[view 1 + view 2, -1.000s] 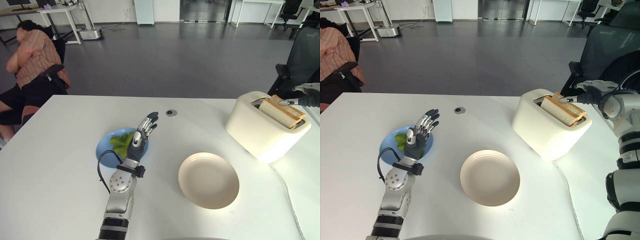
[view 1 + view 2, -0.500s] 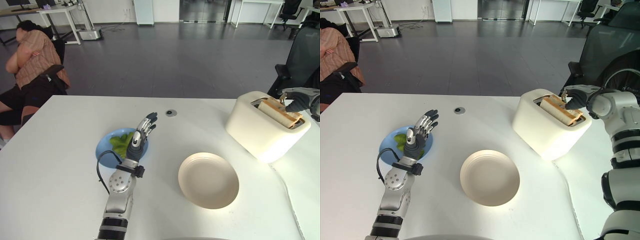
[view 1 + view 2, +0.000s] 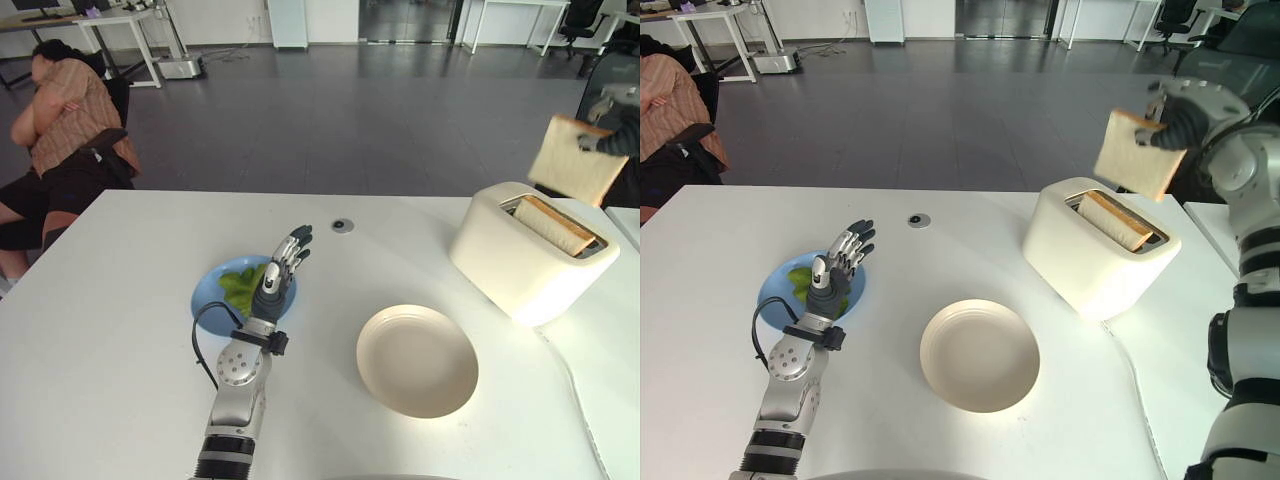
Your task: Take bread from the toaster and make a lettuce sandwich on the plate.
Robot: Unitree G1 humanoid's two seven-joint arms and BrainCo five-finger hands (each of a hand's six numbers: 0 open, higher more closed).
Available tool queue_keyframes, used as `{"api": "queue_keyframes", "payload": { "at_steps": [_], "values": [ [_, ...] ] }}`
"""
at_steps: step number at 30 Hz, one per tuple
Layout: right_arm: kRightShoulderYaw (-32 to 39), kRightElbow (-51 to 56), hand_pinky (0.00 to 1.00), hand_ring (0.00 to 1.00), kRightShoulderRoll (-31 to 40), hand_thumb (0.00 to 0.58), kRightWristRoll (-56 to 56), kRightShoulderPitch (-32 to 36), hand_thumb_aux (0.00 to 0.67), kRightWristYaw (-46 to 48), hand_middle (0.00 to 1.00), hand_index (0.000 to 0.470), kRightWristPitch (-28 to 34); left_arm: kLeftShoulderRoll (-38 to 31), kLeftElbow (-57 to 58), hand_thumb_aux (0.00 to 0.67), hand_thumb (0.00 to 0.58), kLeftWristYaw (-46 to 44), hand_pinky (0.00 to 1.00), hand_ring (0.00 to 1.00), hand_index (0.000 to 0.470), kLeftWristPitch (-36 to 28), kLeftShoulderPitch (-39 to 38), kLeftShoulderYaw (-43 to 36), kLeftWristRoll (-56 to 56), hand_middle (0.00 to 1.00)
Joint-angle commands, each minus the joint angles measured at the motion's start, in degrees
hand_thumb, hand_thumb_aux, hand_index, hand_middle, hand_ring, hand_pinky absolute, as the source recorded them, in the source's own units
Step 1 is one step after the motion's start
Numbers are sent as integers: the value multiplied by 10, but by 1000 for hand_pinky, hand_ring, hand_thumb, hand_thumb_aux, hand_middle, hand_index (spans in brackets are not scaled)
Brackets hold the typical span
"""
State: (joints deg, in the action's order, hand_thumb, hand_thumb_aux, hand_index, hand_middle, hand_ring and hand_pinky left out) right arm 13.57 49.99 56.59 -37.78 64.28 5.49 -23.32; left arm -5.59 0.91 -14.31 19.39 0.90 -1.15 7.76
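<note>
While right hand pinches 1 bread slice above toaster, left hand spread over lettuce bowl.

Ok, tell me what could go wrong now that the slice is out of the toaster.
1. The right hand grips the bread slice only by its upper edge, high above the toaster; it might slip and fall.
2. The plate lies nearer and left of the toaster, so the hanging slice could clip the toaster or the second slice in its slot on the way.
</note>
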Motion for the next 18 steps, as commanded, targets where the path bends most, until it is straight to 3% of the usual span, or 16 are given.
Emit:
{"api": "queue_keyframes", "payload": {
  "at_steps": [1, 6, 12, 18],
  "values": [
    [-26, -142, 0, 0, -17, 580, 83, -7, 670, 84, 0, 470, -17, -4, 4, 0, 0, 0, 0, 0, 0, -8, 3, 4, -5, 0],
    [-15, -350, 0, 0, -56, 580, 247, -97, 670, 296, 0, 470, 62, -3, -1, 0, 0, 2, 0, 0, 0, -8, 1, 5, -4, 0],
    [14, -542, 0, 0, -66, 580, 379, -223, 670, 482, 0, 470, 209, -13, 2, 0, 0, 5, 0, 0, 0, -8, 14, 26, 0, 0],
    [48, -607, 0, 0, -80, 580, 354, -315, 670, 510, 0, 470, 258, -18, 8, 0, 0, 4, 0, 0, 0, -9, 28, 38, 2, 0]
  ]
}}
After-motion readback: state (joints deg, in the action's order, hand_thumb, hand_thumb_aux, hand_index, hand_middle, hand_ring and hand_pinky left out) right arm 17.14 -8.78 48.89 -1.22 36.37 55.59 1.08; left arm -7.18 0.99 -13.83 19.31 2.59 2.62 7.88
